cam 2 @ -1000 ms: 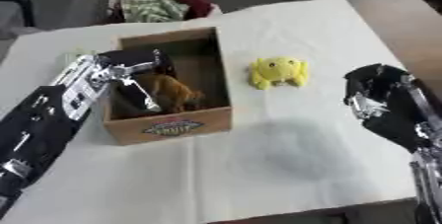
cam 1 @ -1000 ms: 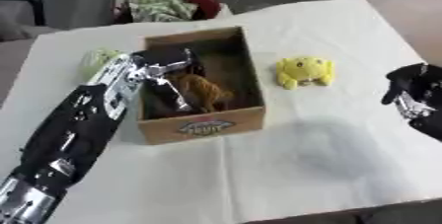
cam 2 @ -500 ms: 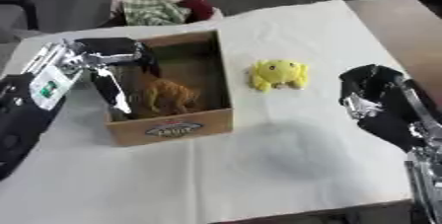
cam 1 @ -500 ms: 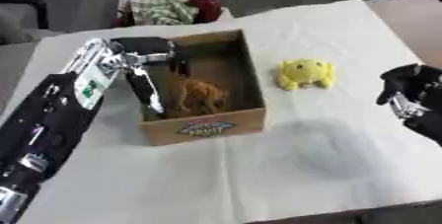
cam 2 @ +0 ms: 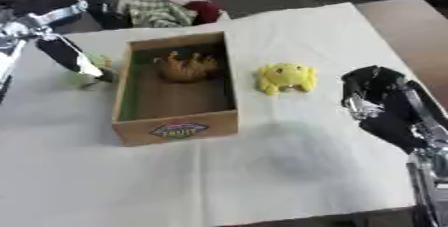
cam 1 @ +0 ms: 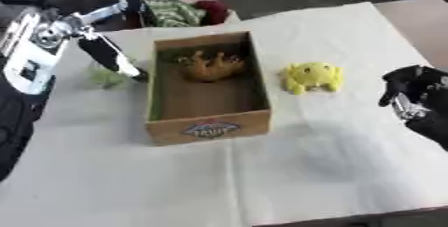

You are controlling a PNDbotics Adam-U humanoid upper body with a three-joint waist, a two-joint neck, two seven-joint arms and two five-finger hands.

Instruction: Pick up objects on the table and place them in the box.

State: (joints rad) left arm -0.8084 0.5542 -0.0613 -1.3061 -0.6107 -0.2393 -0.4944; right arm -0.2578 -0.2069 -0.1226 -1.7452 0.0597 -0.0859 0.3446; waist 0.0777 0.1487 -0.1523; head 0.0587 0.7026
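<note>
One printed mark shows, and it sits on the near outer wall of the cardboard box: an oval label in blue, white and orange-red. Its lettering is blurred in both eye views, so no word or brand can be read with any certainty. A white panel on the robot's left arm carries dark marks, also illegible. Nothing else on the worktop bears readable text or numbers.
</note>
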